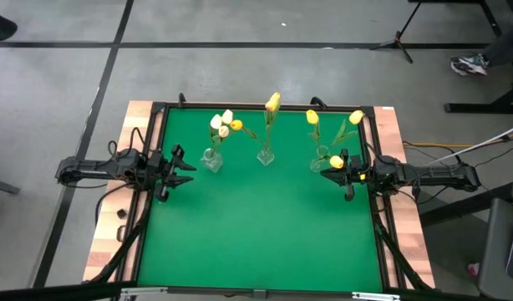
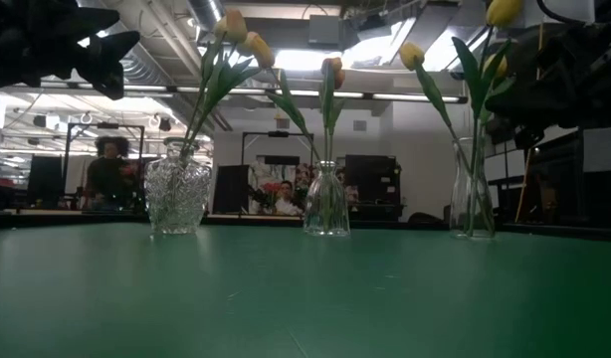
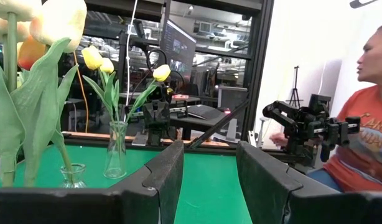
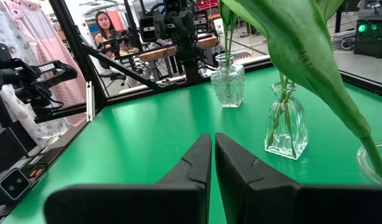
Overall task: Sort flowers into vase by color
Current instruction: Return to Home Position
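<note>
Flowers (image 1: 273, 102) all stood in three glass vases, set in a row on the green surface (image 1: 265, 234). Middle vase (image 1: 266, 155) held yellow-orange tulips. Left vase (image 1: 211, 159), beside the middle vase, held white tulips (image 1: 221, 121). Right vase (image 1: 317, 164), on the middle vase's other side, held three yellow tulips (image 1: 312, 117). Left arm (image 1: 106, 170) hung just outboard of the left vase, jaws released and empty. Right arm (image 1: 432, 174) hung just outboard of the right vase, jaws clenched on nothing.
</note>
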